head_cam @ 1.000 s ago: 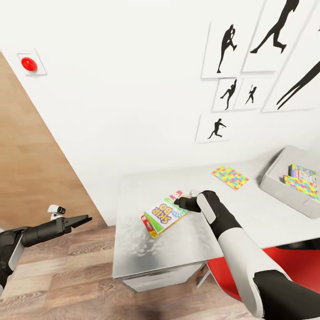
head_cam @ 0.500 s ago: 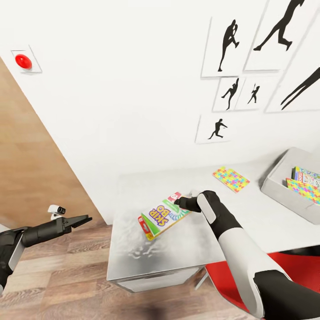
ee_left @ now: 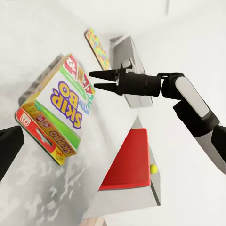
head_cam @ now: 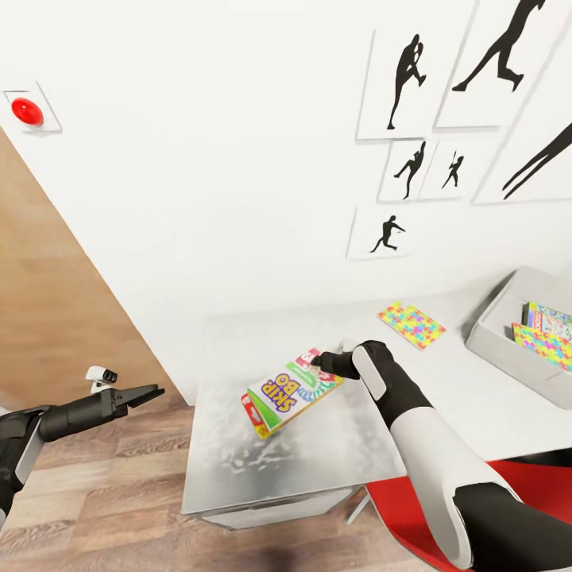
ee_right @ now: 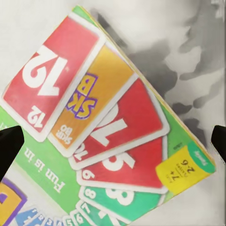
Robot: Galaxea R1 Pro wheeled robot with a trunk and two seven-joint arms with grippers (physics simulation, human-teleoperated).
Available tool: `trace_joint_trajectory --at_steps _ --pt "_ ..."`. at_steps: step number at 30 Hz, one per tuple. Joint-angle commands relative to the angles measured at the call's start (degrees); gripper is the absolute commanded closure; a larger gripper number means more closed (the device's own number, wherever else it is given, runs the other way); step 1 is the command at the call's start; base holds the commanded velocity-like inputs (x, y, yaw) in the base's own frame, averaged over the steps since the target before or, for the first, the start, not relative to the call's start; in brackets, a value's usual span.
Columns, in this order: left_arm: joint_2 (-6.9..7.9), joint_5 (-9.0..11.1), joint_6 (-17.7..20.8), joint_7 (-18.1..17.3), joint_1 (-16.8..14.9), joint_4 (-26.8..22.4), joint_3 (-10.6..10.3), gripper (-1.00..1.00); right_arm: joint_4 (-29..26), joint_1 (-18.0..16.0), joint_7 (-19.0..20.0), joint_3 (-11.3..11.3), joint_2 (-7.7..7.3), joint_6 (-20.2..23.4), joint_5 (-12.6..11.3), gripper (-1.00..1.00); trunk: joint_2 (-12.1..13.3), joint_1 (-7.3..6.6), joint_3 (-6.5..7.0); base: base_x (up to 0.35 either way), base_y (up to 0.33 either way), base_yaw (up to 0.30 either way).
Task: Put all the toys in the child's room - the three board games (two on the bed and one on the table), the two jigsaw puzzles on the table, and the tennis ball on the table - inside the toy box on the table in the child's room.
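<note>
Pale grey-white table (head_cam: pixel 334 469) stands against the white wall, carrying all items noted. Toy box (head_cam: pixel 499 327) sits at its far right end, with a jigsaw puzzle (head_cam: pixel 546 343) and a printed game box (head_cam: pixel 550 315) inside. A second jigsaw puzzle (head_cam: pixel 411 324) lies flat on the top, near the toy box. Skip-Bo board game (head_cam: pixel 287 389) lies near the table's left end. Right gripper (ee_left: pixel 100 81) is just above one end of it, fingers apart, not clamped. Left gripper (head_cam: pixel 151 392) hangs over the floor, fingers apart. Tennis ball (ee_left: pixel 153 168) lies beside the red chair.
</note>
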Motion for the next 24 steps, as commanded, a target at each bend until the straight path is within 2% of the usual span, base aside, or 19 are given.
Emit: trace_joint_trajectory --at_steps 1,13,24 --pt "-0.01 0.0 0.6 -0.2 0.0 0.0 0.0 -1.00 -0.1 -0.1 -0.5 0.1 -0.02 0.1 -0.6 -1.00 -0.1 0.04 -0.10 0.027 -0.012 0.000" --pt "-0.07 0.0 0.6 -0.2 0.0 0.0 0.0 -1.00 -0.1 -0.1 -0.5 0.1 -0.02 0.2 -0.6 -1.00 -0.1 0.04 -0.20 0.026 0.010 0.006" --pt "-0.07 0.0 0.6 -0.2 0.0 0.0 0.0 -1.00 -0.1 -0.1 -0.5 0.2 -0.02 0.2 -0.6 -1.00 -0.1 0.04 -0.93 0.035 0.018 0.064"
